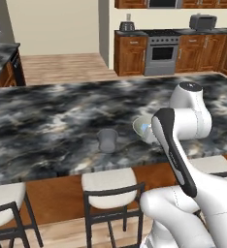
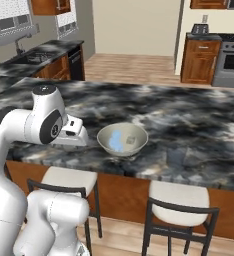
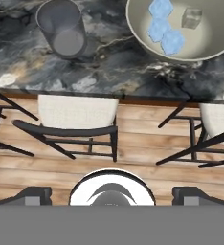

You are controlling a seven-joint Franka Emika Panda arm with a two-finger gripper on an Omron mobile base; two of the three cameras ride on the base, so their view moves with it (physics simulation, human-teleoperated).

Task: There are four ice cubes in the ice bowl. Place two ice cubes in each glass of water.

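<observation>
The ice bowl [image 3: 210,47] sits on the dark marble counter near its front edge, at the upper right of the hand view. In it lie three pale blue ice cubes [image 3: 160,27] and a clearer one [image 3: 191,18]. A grey glass of water [image 3: 61,28] stands to its left. My gripper [image 3: 112,195] hovers open and empty over the counter's front edge, short of both, its fingertips [image 3: 35,195] wide apart. The left base view has the bowl [image 1: 138,127] half behind my arm and a glass [image 1: 107,140] to its left. Seen from the right base, a glass [image 2: 177,156] stands right of the bowl [image 2: 105,145].
Cream-seated stools with dark frames [image 3: 78,112] [image 3: 219,119] stand under the counter edge below my hand, over a wooden floor. The marble counter [image 1: 42,126] stretches far to both sides. Cabinets and a stove [image 1: 161,51] line the far wall.
</observation>
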